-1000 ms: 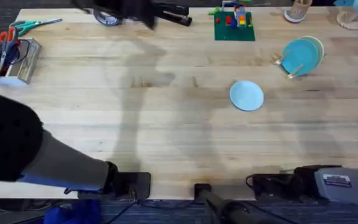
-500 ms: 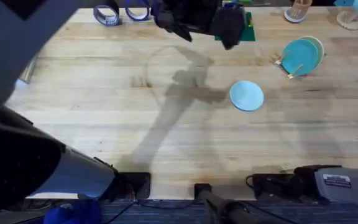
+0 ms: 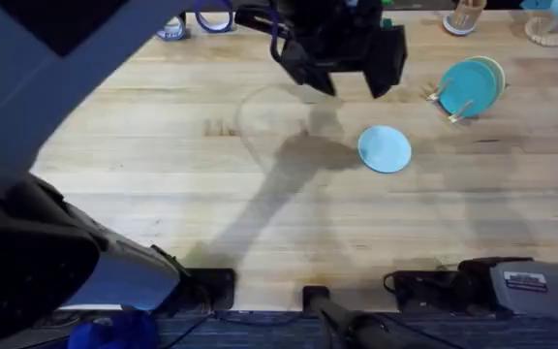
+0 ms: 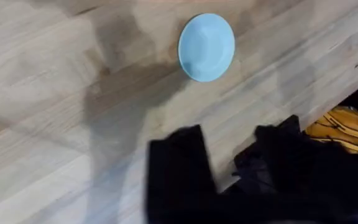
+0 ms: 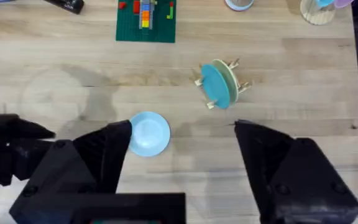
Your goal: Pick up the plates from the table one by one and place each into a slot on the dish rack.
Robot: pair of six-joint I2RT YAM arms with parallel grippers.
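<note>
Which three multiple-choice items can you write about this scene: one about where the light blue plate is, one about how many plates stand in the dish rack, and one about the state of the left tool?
1. Where is the light blue plate?
A. Flat on the table
B. In the dish rack
C. On the green baseplate

2. How many plates stand in the dish rack?
A. None
B. Two
C. Four

3. What is the state of the left tool?
A. Shut on the light blue plate
B. Open, holding nothing
C. Shut on a peg of the rack

Answers:
1. A, because the overhead view shows the plate lying on bare wood, apart from the rack.
2. B, because the right wrist view shows a teal plate and a cream-yellow plate upright side by side between the pegs.
3. B, because the left wrist view shows a gap between its fingers, with the plate farther off on the table.
</note>
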